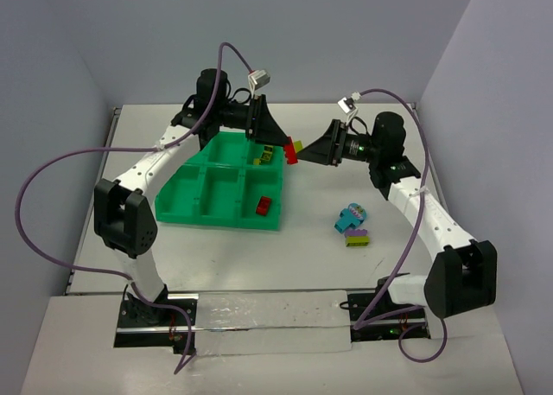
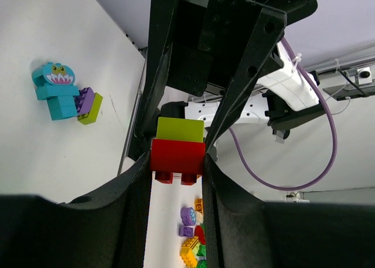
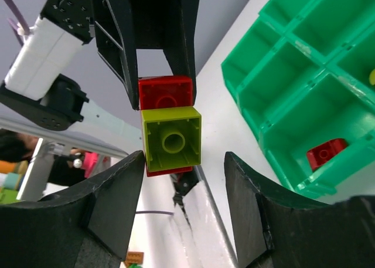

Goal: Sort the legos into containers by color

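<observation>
My left gripper [image 2: 176, 162] is shut on a red lego [image 2: 177, 156] with a yellow-green lego [image 2: 180, 129] stuck to it, held in the air by the right edge of the green tray of containers [image 1: 186, 196]. My right gripper [image 3: 183, 168] faces it, open. The yellow-green lego [image 3: 171, 140] sits just past its tips, close to the left finger, with a gap to the right finger. One red lego [image 1: 263, 206] lies in the near right container. Small yellow and green legos [image 1: 266, 156] lie in the far right container.
A cyan, purple and yellow-green lego cluster [image 1: 352, 225] lies on the table right of the tray, also in the left wrist view as the cluster [image 2: 64, 95]. Purple cables loop above both arms. The table's far edge meets the wall behind the tray.
</observation>
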`<state>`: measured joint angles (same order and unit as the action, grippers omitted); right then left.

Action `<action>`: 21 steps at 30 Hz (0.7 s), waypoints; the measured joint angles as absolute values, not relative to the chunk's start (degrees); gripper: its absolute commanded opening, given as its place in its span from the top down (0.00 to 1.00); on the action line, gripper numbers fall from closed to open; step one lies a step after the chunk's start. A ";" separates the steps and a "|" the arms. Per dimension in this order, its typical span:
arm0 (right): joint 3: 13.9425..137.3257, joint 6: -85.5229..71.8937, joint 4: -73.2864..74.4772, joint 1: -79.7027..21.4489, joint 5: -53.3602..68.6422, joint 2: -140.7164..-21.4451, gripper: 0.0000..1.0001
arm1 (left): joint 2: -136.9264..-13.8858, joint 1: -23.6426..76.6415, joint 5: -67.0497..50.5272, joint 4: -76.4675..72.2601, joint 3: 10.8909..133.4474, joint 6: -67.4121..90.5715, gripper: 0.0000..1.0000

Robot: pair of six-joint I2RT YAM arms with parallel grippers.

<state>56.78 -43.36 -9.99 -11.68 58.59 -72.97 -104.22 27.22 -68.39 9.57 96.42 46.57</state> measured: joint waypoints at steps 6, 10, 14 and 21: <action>55.68 -49.12 -18.03 -11.70 60.84 -73.99 0.50 | -104.22 27.22 -68.51 9.14 96.31 47.37 1.00; 55.28 -52.09 -21.76 -11.70 61.92 -74.53 0.52 | -104.15 27.20 -69.29 8.49 96.29 47.72 1.00; 55.05 -54.50 -24.31 -11.68 62.87 -75.38 0.59 | -104.14 27.15 -69.56 8.18 96.26 47.83 1.00; 55.05 -58.03 -27.86 -11.68 63.97 -76.34 0.68 | -104.07 26.89 -70.27 7.44 96.25 48.39 1.00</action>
